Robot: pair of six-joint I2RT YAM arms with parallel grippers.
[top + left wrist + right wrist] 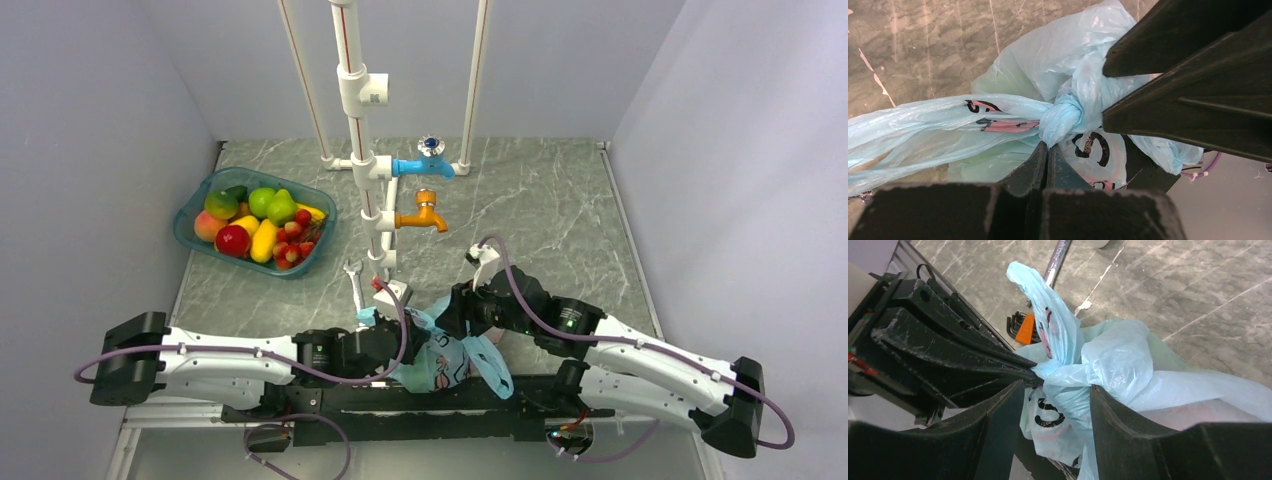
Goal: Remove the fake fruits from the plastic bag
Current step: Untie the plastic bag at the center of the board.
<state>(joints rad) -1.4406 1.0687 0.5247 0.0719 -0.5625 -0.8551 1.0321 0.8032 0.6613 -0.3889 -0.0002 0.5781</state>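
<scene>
The light-blue plastic bag (pixel 452 362) lies tied between my two grippers near the table's front edge. In the left wrist view its knot (pixel 1063 117) sits right at the tips of my left gripper (pixel 1048 150), which is shut on the plastic just below the knot. My right gripper (pixel 1055 395) is open, its two fingers (pixel 1113 415) straddling the bunched plastic beside the knot without pinching it. The fake fruits are hidden inside the bag; only a pale green tint (pixel 998 80) shows through the plastic.
A teal basket (pixel 190 232) of other fruit stands at the back left. A white pipe stand (pixel 362 170) with blue and orange taps rises mid-table. A wrench (pixel 353 280) and a hex key set with an orange holder (pixel 1023 326) lie just behind the bag.
</scene>
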